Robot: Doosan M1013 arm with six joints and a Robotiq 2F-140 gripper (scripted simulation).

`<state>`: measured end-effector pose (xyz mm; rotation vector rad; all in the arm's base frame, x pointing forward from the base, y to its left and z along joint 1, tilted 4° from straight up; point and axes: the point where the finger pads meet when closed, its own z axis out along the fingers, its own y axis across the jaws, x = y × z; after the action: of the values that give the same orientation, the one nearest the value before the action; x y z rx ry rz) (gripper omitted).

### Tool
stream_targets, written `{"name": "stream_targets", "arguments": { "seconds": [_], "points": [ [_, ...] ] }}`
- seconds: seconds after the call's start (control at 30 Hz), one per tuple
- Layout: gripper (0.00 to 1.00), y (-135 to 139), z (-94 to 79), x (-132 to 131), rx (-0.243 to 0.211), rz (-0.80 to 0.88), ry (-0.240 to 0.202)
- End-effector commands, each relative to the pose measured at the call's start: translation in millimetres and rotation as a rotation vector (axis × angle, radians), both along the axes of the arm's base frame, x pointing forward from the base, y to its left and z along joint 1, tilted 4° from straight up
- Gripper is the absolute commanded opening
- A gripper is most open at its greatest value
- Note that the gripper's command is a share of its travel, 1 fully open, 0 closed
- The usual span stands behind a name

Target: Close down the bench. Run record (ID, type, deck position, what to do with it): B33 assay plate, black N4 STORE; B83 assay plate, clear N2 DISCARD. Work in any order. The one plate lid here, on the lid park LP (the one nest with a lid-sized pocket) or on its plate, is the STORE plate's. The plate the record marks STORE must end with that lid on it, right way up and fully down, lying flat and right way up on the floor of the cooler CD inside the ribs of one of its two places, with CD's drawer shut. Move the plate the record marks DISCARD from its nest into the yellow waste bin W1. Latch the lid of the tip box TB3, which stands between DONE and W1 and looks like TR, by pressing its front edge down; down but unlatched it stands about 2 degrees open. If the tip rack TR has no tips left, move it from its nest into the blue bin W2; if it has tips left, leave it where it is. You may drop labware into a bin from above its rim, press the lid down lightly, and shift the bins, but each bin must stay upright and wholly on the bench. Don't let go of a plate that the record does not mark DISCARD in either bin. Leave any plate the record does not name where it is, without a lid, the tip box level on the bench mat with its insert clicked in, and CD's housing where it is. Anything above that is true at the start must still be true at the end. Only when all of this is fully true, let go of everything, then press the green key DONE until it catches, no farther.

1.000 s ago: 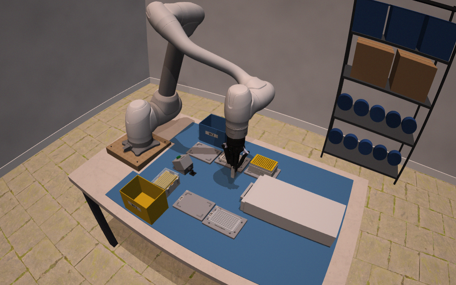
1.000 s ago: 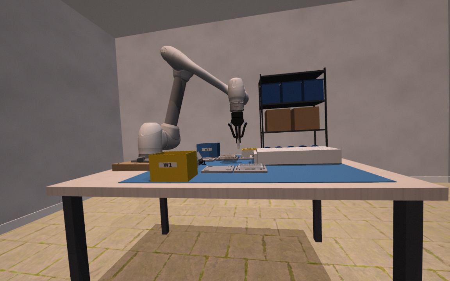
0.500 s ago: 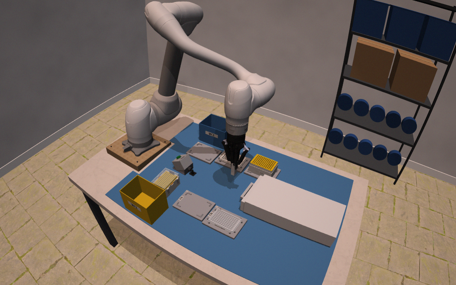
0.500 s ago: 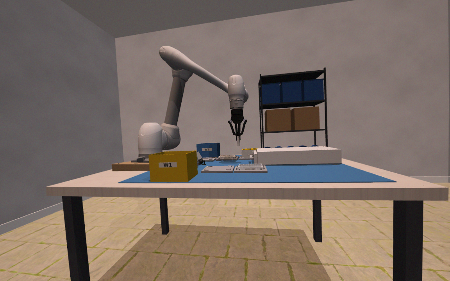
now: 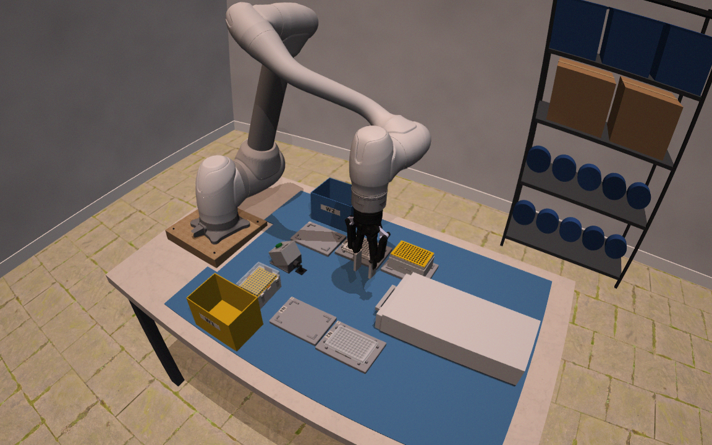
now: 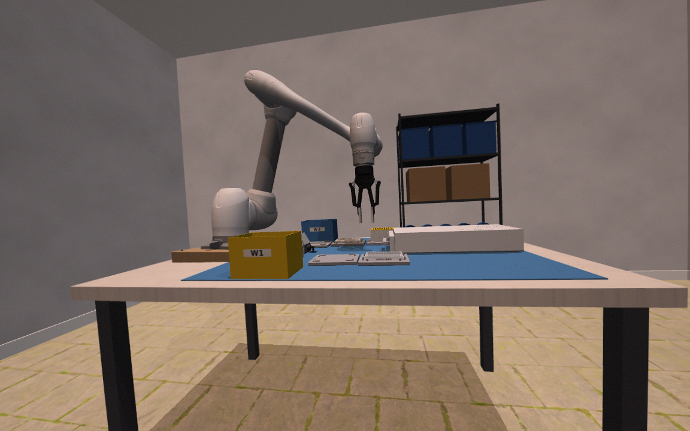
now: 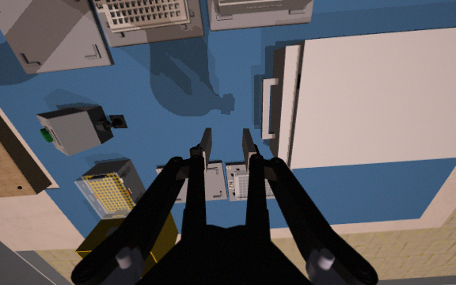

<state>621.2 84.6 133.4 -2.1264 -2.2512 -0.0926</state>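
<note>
My gripper point(image 5: 364, 271) point(image 6: 366, 219) point(image 7: 226, 137) is partly open and empty. It hangs above the blue mat, left of the drawer handle point(image 7: 269, 108) of the white cooler CD point(image 5: 458, 326) point(image 6: 457, 238). A clear plate point(image 5: 350, 342) point(image 6: 385, 257) point(image 7: 241, 186) lies in its nest in the front row. A plate with a pale top and dark wells point(image 7: 145, 13) sits in a back nest, mostly hidden behind my fingers in the top view. The lid-park nest point(image 5: 317, 237) point(image 7: 50, 36) looks empty. The tip box TB3 point(image 5: 259, 282) point(image 7: 107, 190) stands between the yellow bin W1 point(image 5: 224, 315) point(image 6: 264, 254) and the DONE box point(image 5: 285, 255) point(image 7: 74, 131).
The blue bin W2 point(image 5: 330, 204) point(image 6: 319, 229) stands at the back of the mat. The tip rack TR point(image 5: 413, 253) with a yellow top sits right of the back nests. An empty nest point(image 5: 302, 319) lies left of the clear plate. A shelf rack point(image 5: 624, 138) stands beyond the table.
</note>
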Motion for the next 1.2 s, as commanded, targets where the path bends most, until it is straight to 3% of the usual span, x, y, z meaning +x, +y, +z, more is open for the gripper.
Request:
{"name": "stream_targets", "arguments": {
  "seconds": [0.0, 1.17],
  "points": [
    [0.66, -14.2, 0.5, 7.9, -0.001, -0.137, 0.01],
    [0.66, -122.8, 3.1, 67.6, 0.009, -1.168, 0.085]
  ]
}}
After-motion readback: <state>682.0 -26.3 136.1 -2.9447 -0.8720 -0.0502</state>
